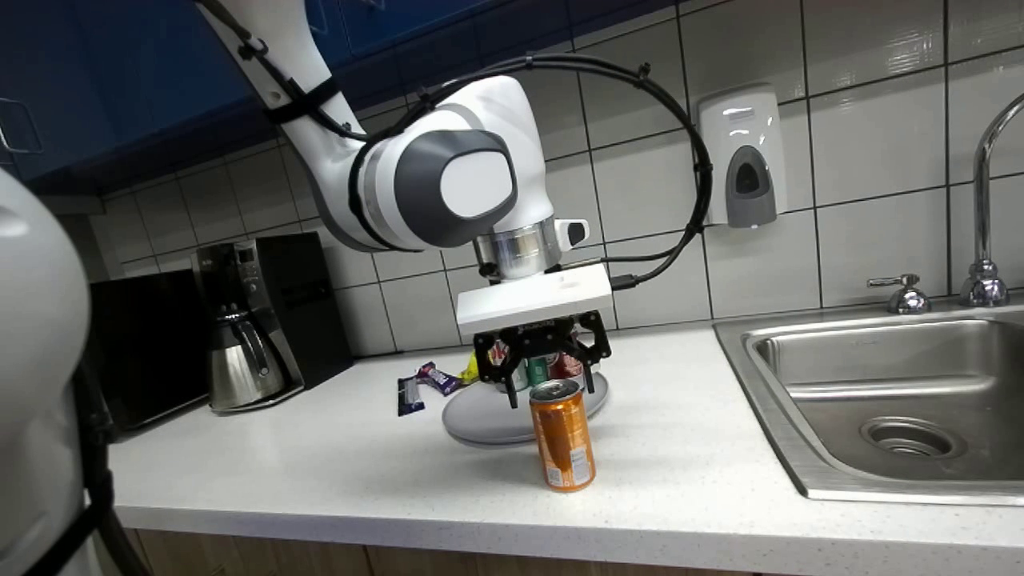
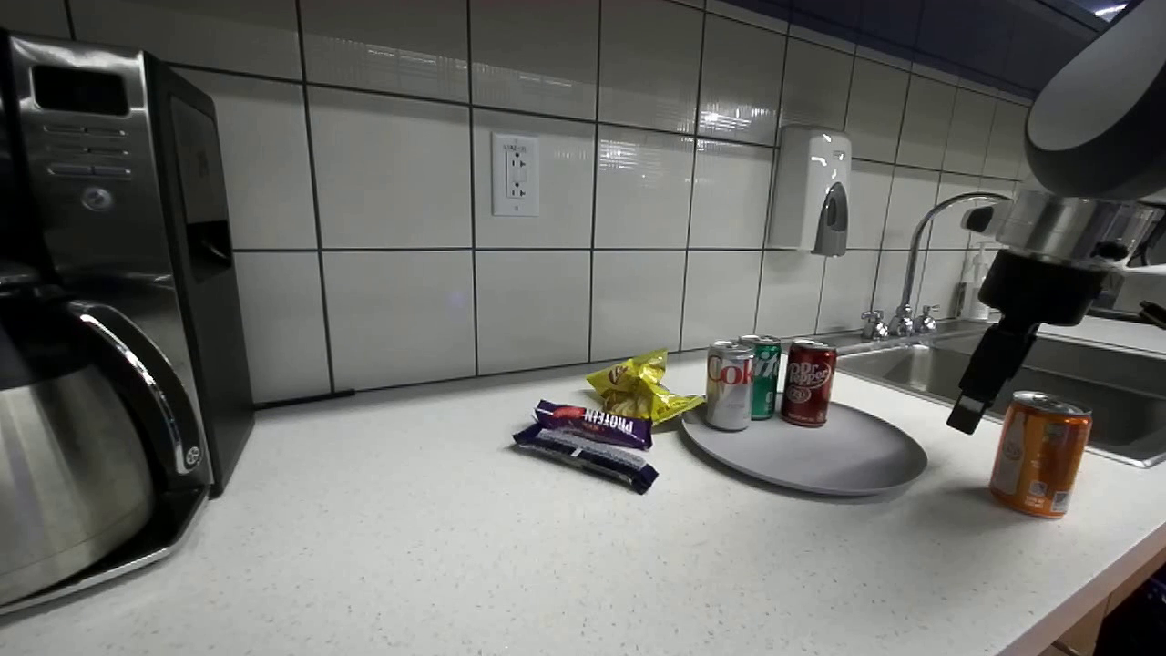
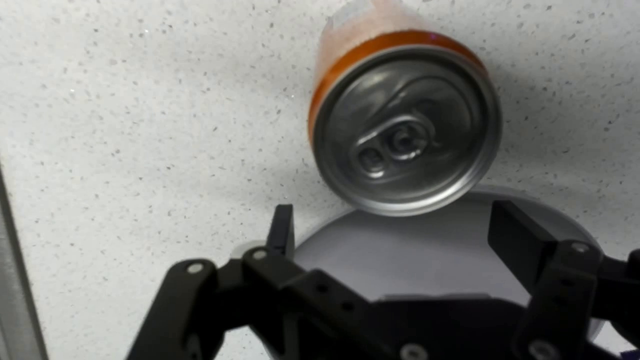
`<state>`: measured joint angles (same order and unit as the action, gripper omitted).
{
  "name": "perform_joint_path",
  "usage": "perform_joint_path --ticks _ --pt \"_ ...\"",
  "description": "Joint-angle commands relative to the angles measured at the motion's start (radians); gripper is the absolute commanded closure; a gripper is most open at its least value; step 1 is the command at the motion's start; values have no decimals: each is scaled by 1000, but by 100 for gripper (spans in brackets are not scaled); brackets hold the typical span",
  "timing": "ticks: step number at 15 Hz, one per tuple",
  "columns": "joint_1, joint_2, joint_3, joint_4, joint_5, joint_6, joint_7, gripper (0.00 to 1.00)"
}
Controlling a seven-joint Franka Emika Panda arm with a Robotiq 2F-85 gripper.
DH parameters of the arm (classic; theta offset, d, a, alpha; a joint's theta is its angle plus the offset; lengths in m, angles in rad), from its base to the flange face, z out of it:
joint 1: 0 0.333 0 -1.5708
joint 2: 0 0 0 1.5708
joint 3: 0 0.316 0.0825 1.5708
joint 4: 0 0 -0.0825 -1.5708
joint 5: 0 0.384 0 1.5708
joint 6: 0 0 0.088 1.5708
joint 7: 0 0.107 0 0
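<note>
An orange soda can (image 1: 562,436) stands upright on the counter, also seen as the orange can (image 2: 1041,456) in an exterior view. My gripper (image 1: 552,396) points down beside it, fingers spread wide and nothing between them. In the wrist view the can's silver lid (image 3: 407,130) lies just beyond the open gripper (image 3: 392,220), off the fingertips. Under the jaws spreads a round grey plate (image 3: 400,250). On that plate (image 2: 847,460) stand a silver Coke can (image 2: 729,392), a green can (image 2: 763,374) and a dark red Dr Pepper can (image 2: 809,383).
Left of the plate lie a yellow snack bag (image 2: 638,387), a purple protein bar (image 2: 592,425) and a dark-wrapped bar (image 2: 588,456). A steel sink (image 1: 904,384) with a faucet (image 1: 984,216) is at one side, a coffee maker (image 1: 276,312) at the other. A soap dispenser (image 1: 740,152) hangs on the tiles.
</note>
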<state>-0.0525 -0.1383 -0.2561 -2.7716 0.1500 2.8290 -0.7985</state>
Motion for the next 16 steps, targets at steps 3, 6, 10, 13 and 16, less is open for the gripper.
perform_joint_path --ticks 3,6,10,13,16 --pt "-4 4 4 -3 -11 11 13 0" --pt "-8 3 3 -3 -17 12 14 0" --pt "-4 -5 -3 -3 -1 7 -1 0" --pt "-2 -16 -5 -3 6 -8 -5 0" --pt "-2 -34 -5 -4 11 -23 -1 0"
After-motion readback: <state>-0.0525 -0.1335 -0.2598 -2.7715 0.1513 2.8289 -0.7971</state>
